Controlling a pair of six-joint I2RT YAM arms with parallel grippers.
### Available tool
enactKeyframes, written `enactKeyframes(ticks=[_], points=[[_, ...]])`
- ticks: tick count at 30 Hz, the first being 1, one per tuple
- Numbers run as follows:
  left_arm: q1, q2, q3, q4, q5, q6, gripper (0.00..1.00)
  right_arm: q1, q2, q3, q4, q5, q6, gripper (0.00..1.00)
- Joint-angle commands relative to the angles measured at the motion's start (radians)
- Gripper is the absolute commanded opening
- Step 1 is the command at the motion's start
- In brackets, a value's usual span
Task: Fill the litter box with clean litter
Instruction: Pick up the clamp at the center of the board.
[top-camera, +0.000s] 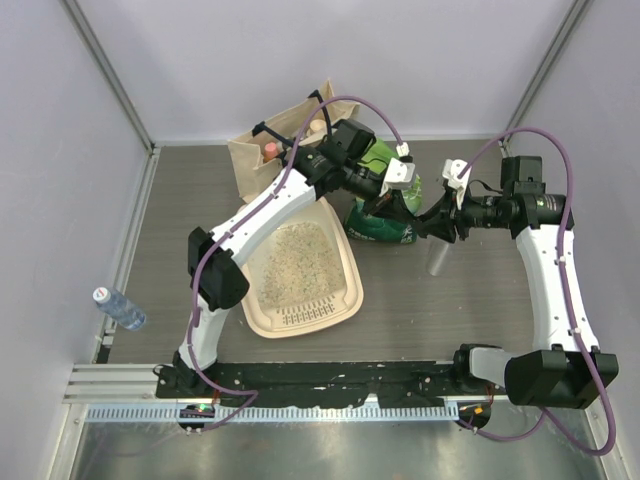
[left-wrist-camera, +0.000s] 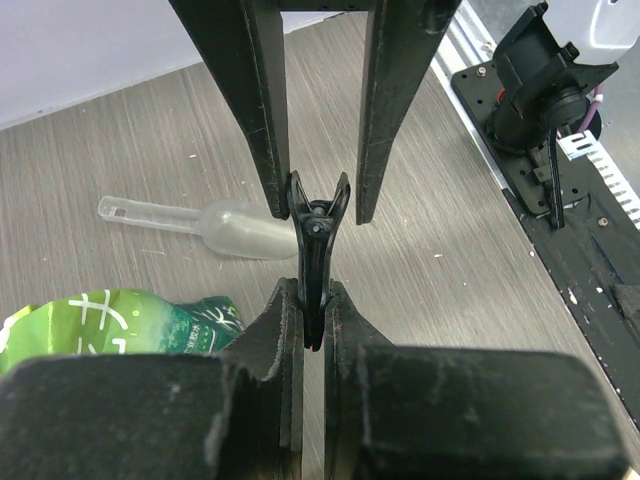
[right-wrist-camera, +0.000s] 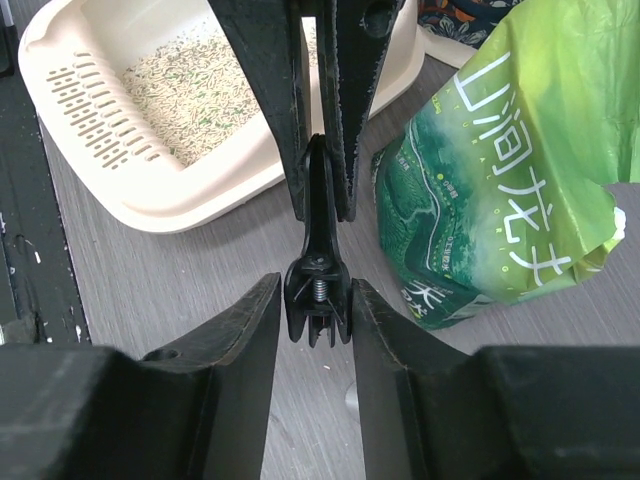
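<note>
Top external view: the litter box (top-camera: 300, 318) lies left of the bench's (top-camera: 410, 300) middle, slotted end toward the near edge. Clean litter (top-camera: 295, 262) covers its floor, and your left arm reaches across it. A green bag (top-camera: 385, 225) stands just off its far right corner. A tote bag (top-camera: 262, 150) sits at the far edge and a bottle (top-camera: 120, 308) by the left edge. Bare bench shows between the box and your right arm.

Left wrist view: your left gripper (left-wrist-camera: 313, 300) is clamped tight on a black clip (left-wrist-camera: 315, 250). A clear scoop (left-wrist-camera: 235, 228) lies beyond it, near the bag.

Right wrist view: your right gripper (right-wrist-camera: 317, 285) stands partly spread, one finger on each side of the clip's handles. You cannot tell whether they touch. The box rim is to the left and the bag to the right, with a narrow strip of bench between them.
</note>
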Motion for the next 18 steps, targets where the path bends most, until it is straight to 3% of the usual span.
enactKeyframes(ticks=[1, 7, 10, 11, 13, 14, 16, 18], points=[[-0.004, -0.007, 0.041, 0.004, 0.017, 0.009, 0.0, 0.007, 0.002, 0.035, -0.01, 0.004, -0.018, 0.38], [-0.004, -0.005, 0.041, 0.007, 0.017, 0.007, 0.0, 0.007, 0.01, 0.036, -0.001, 0.001, -0.01, 0.29], [-0.004, -0.005, 0.041, 0.01, 0.007, 0.006, 0.02, 0.007, 0.021, 0.039, -0.003, 0.0, -0.007, 0.16], [-0.004, -0.005, 0.041, 0.013, -0.001, 0.003, 0.19, 0.007, 0.025, 0.049, -0.009, 0.0, -0.001, 0.02], [-0.004, -0.011, 0.031, 0.027, -0.019, -0.008, 0.44, 0.007, 0.03, 0.053, -0.014, 0.004, 0.002, 0.01], [-0.004, -0.014, 0.025, 0.034, -0.042, -0.007, 0.7, 0.009, 0.031, 0.058, -0.014, 0.009, 0.002, 0.01], [-0.004, -0.039, -0.009, 0.065, -0.065, 0.004, 0.82, 0.007, 0.031, 0.062, -0.012, 0.038, 0.016, 0.01], [-0.001, -0.06, -0.041, 0.077, -0.095, 0.028, 0.83, 0.007, 0.038, 0.079, -0.01, 0.081, 0.046, 0.01]])
